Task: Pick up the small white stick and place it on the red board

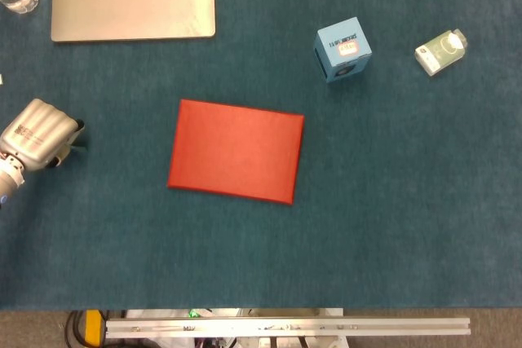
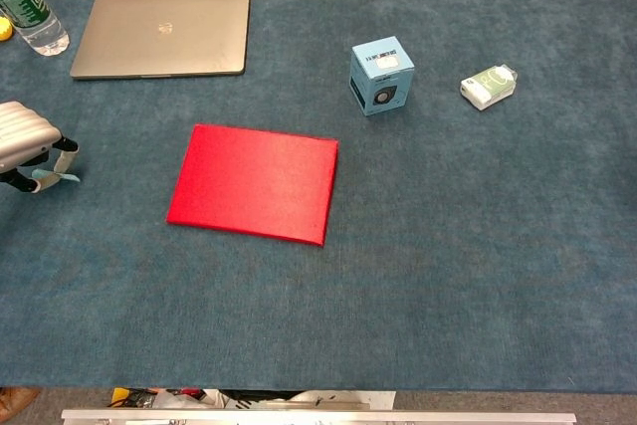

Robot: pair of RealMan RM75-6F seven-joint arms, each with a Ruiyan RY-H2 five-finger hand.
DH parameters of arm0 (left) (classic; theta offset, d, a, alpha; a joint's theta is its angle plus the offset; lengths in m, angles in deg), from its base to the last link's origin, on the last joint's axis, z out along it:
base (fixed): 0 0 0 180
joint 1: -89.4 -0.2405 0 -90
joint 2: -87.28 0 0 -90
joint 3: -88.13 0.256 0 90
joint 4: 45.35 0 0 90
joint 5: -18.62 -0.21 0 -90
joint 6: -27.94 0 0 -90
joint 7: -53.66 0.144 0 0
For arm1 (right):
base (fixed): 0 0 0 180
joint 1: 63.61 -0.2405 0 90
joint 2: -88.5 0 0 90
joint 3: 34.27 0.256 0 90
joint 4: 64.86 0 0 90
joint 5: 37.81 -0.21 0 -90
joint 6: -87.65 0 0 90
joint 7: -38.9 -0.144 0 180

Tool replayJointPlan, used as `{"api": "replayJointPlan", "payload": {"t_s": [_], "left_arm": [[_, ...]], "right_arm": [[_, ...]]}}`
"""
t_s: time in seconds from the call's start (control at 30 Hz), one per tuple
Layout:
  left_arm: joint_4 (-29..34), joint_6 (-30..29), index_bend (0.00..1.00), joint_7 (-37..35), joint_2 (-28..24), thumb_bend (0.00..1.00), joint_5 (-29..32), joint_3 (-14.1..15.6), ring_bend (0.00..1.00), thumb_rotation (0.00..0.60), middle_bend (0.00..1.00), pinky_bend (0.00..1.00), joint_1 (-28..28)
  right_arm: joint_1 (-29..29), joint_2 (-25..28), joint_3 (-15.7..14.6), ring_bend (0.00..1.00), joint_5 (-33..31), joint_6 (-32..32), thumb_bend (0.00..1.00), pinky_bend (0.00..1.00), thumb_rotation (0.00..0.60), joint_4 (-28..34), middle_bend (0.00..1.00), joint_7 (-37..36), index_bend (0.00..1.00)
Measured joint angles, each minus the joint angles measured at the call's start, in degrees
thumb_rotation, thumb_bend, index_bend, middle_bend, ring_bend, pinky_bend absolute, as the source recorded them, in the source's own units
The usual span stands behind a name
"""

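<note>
My left hand [image 2: 25, 141] sits at the tabletop's [image 2: 448, 246] left edge, fingers [image 2: 62, 158] curled down; I cannot tell whether they pinch the small white stick. Red board [image 1: 236, 151] lies bare, well right of them.

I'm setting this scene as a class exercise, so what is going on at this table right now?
Only the robot's left hand shows, at the table's left edge, fingers curled down toward the blue cloth. It holds something small; whether that is a white stick is unclear. The red board lies bare mid-table. Behind are a closed laptop, a blue box and a water bottle.
</note>
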Motion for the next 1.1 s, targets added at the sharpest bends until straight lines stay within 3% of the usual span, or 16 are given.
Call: {"api": "replayJointPlan", "payload": {"t_s": [0.6,0.87,1.1], "left_arm": [[3.0,-2.0,0.56,0.7,-1.8,0.37,0.3,-0.6,1.00,0.600,1.00,1.00,0.0],[12.8,-6.9,0.56,3.5,-6.7,0.38,-1.9,-1.8,1.00,0.600,1.00,1.00,1.3],[23.5,-7.8,0.56,9.6,-10.4,0.37,-5.8,-2.5,1.00,0.600,1.00,1.00,4.3]], "right_arm": [[0.1,0.1,0.1,0.48,0.2,-0.1,0.36,0.42,0.600,0.0,0.51,-0.4,0.38],[-0.5,0.0,0.3,0.48,0.4,0.7,0.36,0.42,0.600,-0.6,0.51,-0.9,0.38],[-0.6,0.1,0.4,0.48,0.0,1.1,0.36,0.42,0.600,-1.0,0.51,-1.4,0.38]]}}
